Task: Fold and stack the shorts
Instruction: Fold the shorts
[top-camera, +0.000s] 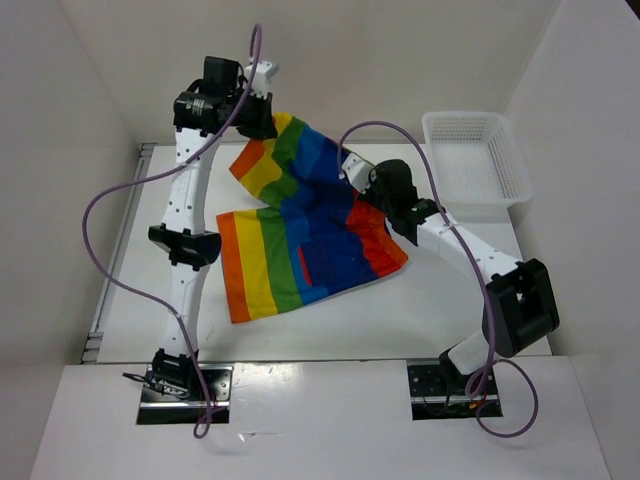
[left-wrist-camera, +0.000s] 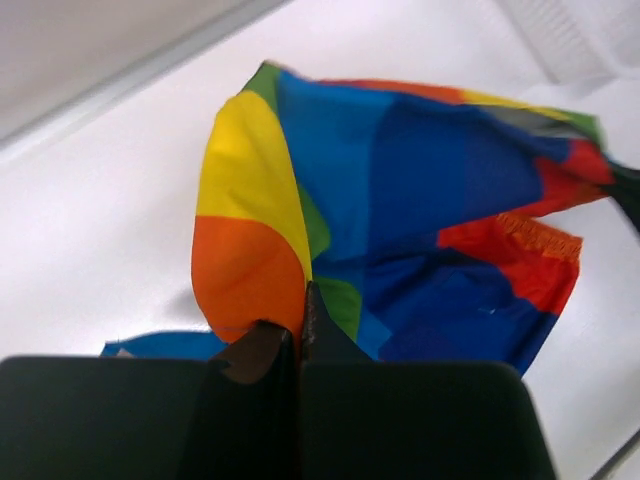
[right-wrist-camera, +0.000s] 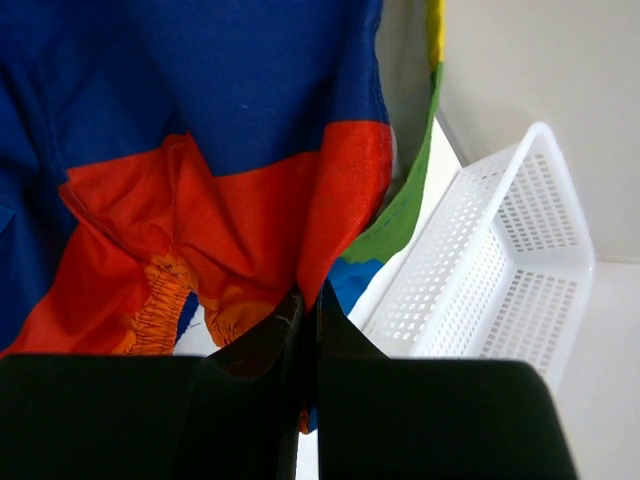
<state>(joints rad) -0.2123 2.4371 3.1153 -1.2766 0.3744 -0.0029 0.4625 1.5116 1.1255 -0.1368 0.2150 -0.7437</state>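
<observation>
The shorts (top-camera: 290, 235) lie mid-table, the near leg spread flat and the far half raised off the surface. The left gripper (left-wrist-camera: 298, 320) is pinched tight on an orange-striped edge, and the right gripper (right-wrist-camera: 308, 305) is clamped on the red part by the waistband. The white mesh basket (top-camera: 475, 155) sits apart at the far right. This looks like the first fold. Next, both arms should carry the raised half evenly over the flat leg, keeping the edges lined up.

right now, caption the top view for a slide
Left hand and right hand pinch the rainbow shorts, far part raised off the table, white mesh basket alongside
</observation>
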